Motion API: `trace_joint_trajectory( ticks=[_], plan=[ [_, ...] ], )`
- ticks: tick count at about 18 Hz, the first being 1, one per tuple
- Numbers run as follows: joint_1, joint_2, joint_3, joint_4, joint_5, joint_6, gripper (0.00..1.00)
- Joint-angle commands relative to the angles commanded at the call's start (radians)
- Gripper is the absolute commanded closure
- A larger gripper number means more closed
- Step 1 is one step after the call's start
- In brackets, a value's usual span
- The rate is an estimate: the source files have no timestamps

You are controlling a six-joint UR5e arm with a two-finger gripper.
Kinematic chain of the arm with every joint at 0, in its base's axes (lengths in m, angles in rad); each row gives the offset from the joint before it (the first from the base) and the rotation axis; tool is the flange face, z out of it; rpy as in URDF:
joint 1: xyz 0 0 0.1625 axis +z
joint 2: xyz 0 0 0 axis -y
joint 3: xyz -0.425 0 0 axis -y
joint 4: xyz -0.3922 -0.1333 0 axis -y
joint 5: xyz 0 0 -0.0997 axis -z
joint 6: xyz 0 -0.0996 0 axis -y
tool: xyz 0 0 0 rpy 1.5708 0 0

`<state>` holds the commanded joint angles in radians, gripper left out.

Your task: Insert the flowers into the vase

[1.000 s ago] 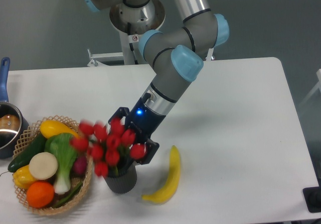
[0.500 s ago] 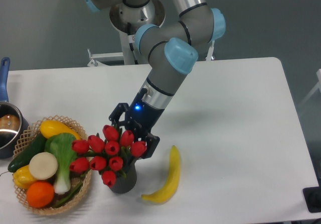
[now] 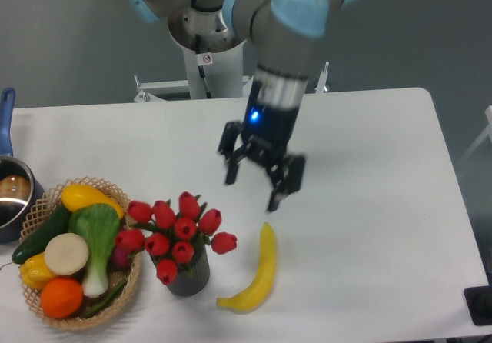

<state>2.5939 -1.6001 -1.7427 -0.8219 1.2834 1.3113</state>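
The flowers (image 3: 178, 229) stand in the vase (image 3: 187, 274), red buds fanning out wider than its mouth, stems down inside the dark ribbed cylinder. The vase sits near the front edge of the desk (image 3: 369, 166), left of centre, just beside the basket (image 3: 46, 204) (one bud on that side overlaps the basket's rim). To the vase's right lies a banana (image 3: 254, 274), curved, close to the front edge and apart from the vase.

The gripper (image 3: 254, 193) hangs above the middle of the desk, up and to the right of the flowers, well clear of them. Its fingers (image 3: 278, 195) are spread wide and hold nothing; a blue light glows on the wrist above.

In the basket at the front left corner: an orange (image 3: 61, 297), a yellow squash (image 3: 86, 198), a leafy green-and-white vegetable (image 3: 98, 239), a cucumber (image 3: 42, 234). At the left edge sits a pot (image 3: 11, 197) with a blue handle, partly cut off by the frame.
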Motion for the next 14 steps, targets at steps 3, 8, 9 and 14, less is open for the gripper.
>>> trace_joint_trajectory(
  ticks=[3,8,9,14],
  plan=[
    [0.035,0.032,0.057,-0.179,0.043,0.136,0.00],
    [0.155,0.086,0.095,-0.367,0.036,0.368,0.00],
    [0.176,0.095,0.098,-0.391,0.033,0.419,0.00],
    [0.258,0.104,0.143,-0.543,0.017,0.624,0.00]
  ],
)
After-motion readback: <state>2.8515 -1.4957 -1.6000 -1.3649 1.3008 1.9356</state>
